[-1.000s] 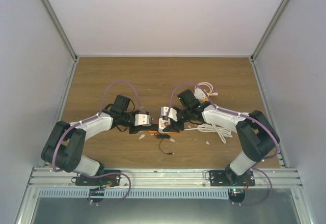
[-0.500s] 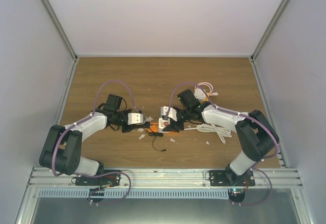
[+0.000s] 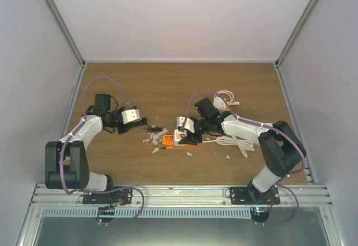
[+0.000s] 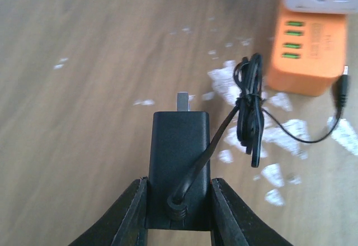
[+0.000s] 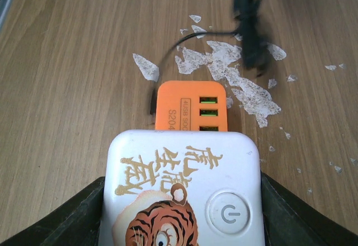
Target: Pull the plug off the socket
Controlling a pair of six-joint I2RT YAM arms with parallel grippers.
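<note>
Plug [image 4: 179, 162] out of the socket [image 3: 178, 139], prong [image 4: 183, 101] bare and pointing away from the wrist. It sits between the fingers [image 4: 131, 215] of the left gripper [image 4: 179, 211], jaws pinched narrow on its black sides.

Overhead view: left gripper [image 3: 143, 124] with plug [image 3: 153, 128] stands at about 10 o'clock from the socket, apart from it, over the table [image 3: 168, 84]. Whether the plug touches the wood I cannot tell.

Cord [image 4: 249, 109] leaves the plug's rear face, is tied in a short bundle at the plug's 2 o'clock in the left wrist view, then loops on. Its free end lies just beside the socket's orange end.

Right gripper [image 5: 180, 221] clamps the socket by its white body, one finger on each long side, at middling width. Socket lies flat. Its orange end with the green USB ports [image 5: 207, 113] sits at 12 o'clock in the right wrist view. Tiger print and round power button [image 5: 226, 213] are on the top face.

Paper scraps [image 5: 235, 72] are strewn on the wood beyond the orange end, at 12 to 2 o'clock. White cable [image 3: 235, 143] is coiled at the socket's 3 o'clock, overhead view.
</note>
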